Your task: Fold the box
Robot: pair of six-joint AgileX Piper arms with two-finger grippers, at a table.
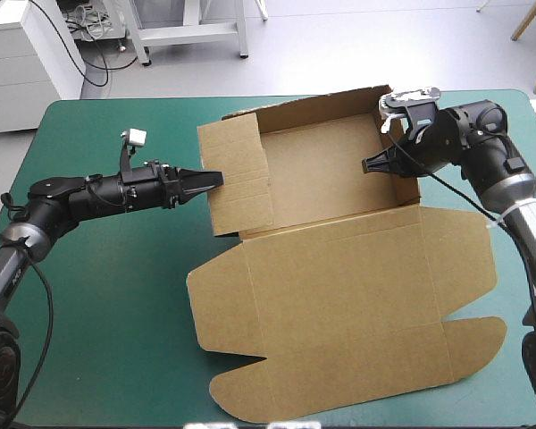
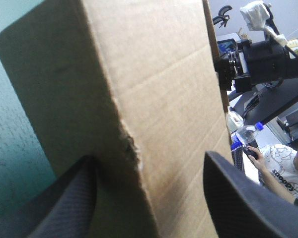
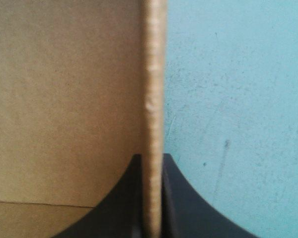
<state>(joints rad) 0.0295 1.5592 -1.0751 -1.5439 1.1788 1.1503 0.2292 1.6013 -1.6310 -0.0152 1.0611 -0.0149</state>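
Note:
The brown box lies mid-table, its tray part at the far side with walls raised and its wide lid sheet flat toward the near edge. My left gripper is at the tray's left wall. In the left wrist view its black fingers stand apart, open, with that wall rising between them. My right gripper reaches in at the tray's right wall. In the right wrist view the wall's thin edge runs straight up between the gripper's all-but-closed fingers.
The teal-green cover is bare on the left and near-left side of the table. The lid's rounded flaps reach close to the near right edge. The right arm shows beyond the wall in the left wrist view.

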